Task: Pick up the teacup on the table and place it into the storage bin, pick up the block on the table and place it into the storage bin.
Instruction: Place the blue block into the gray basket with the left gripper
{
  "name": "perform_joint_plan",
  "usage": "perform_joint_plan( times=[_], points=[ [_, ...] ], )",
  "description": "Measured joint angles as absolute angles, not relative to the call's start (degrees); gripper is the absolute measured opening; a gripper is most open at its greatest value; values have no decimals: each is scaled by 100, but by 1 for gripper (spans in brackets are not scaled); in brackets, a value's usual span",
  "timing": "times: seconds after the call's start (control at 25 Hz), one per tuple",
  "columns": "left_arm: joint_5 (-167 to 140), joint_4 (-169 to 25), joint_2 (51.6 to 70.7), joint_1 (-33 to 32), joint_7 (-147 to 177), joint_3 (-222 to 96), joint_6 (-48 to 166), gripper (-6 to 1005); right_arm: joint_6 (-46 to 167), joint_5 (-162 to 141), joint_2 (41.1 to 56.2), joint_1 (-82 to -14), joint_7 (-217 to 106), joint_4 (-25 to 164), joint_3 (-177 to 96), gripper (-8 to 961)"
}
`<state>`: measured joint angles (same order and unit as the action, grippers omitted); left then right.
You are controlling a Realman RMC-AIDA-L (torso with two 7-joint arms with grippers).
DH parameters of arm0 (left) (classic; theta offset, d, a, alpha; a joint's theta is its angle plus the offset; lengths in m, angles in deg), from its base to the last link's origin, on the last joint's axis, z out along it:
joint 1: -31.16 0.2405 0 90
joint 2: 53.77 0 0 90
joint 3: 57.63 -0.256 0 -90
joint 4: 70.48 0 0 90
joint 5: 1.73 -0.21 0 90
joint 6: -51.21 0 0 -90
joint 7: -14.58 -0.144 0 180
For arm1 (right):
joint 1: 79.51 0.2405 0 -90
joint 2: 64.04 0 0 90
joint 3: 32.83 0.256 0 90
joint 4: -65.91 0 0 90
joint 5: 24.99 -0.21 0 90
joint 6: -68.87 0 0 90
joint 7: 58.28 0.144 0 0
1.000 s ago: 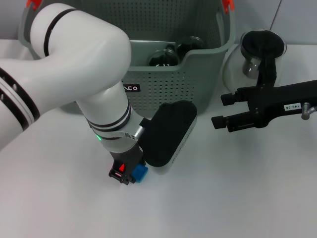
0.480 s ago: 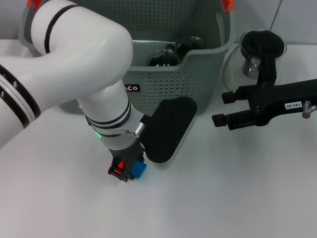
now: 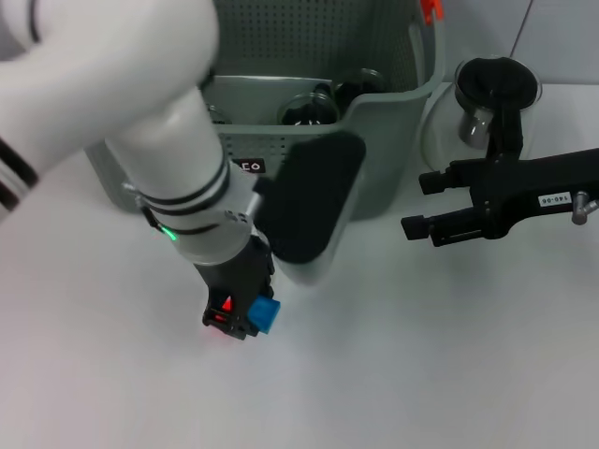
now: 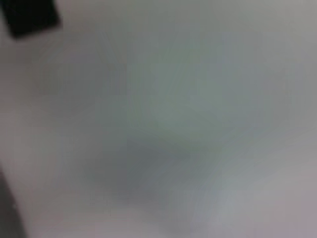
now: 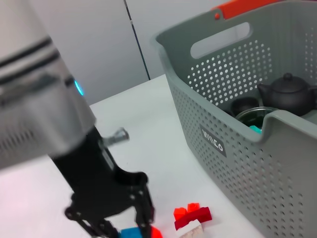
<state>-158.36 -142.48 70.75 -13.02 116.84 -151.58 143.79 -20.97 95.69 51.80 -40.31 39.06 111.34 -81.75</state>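
since earlier, left gripper (image 3: pixel 245 316) risen off white desk (image 3: pixel 421 374), shut on small blue plastic block (image 3: pixel 263 315), near grey-green perforated storage bin (image 3: pixel 393 140); lift clear of rim before release; right gripper (image 3: pixel 419 208) parked, open, empty.

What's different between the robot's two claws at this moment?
The left gripper points down in front of the storage bin; the right gripper lies level, off the bin's right side. The left gripper is shut on the blue block; the right gripper is open and empty. Both are black.
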Motion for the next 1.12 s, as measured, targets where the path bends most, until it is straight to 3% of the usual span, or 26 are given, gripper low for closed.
perform_joint_plan(
  times=[0.52,0.76,0.96,1.12],
  points=[
    [-13032,-15839,7018,-881,12074,-11314,16087,445,-2459,9528,5174,-4029,3631,11182,-8195,878],
    [-12048,-15171,6667,-1028,12459,-10033,15482,452,-2710,9519,5181,-3995,3453,11196,-8205,877],
    [-11863,-14099,6261,-1256,13210,-9907,13931,459,-2761,9533,5166,-3918,3386,11197,-8221,877],
    [-11903,-13294,6057,-1385,13631,-9877,12922,464,-2825,9549,5135,-3903,3383,11196,-8230,878]
  ],
)
